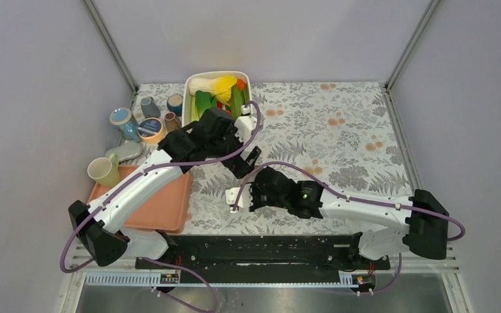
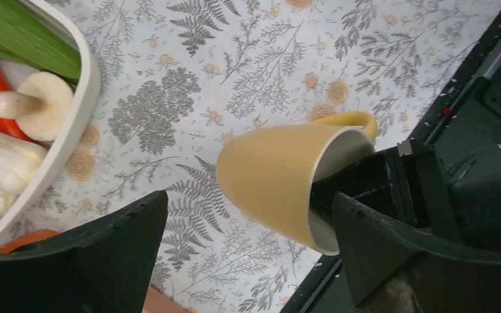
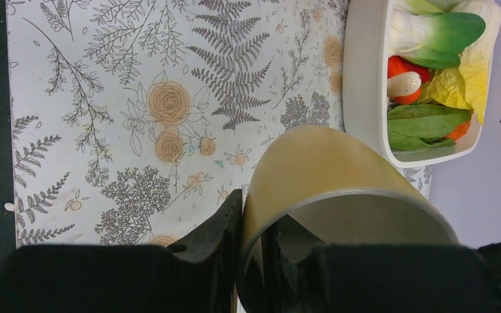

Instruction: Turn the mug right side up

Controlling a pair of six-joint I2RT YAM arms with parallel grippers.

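A tan mug [image 2: 271,176] with a pale inside lies tilted on its side over the fern-patterned table, its handle [image 2: 352,119] on the far side. My right gripper [image 3: 258,208] is shut on the mug [image 3: 319,163], one finger inside the rim and one outside. The mouth faces that gripper. My left gripper [image 2: 249,199] hangs open just above the mug, its fingers wide on either side and touching nothing. In the top view both grippers meet mid-table, the left gripper [image 1: 244,166] above the right gripper [image 1: 248,195], and the arms hide the mug.
A white dish of vegetables [image 1: 189,98] stands at the back, close to the left arm, and its rim [image 3: 365,78] shows in the right wrist view. Several cups [image 1: 130,124] and a tape roll [image 1: 151,129] crowd the back left. A yellow-green cup [image 1: 104,171] sits by an orange tray [image 1: 163,208].
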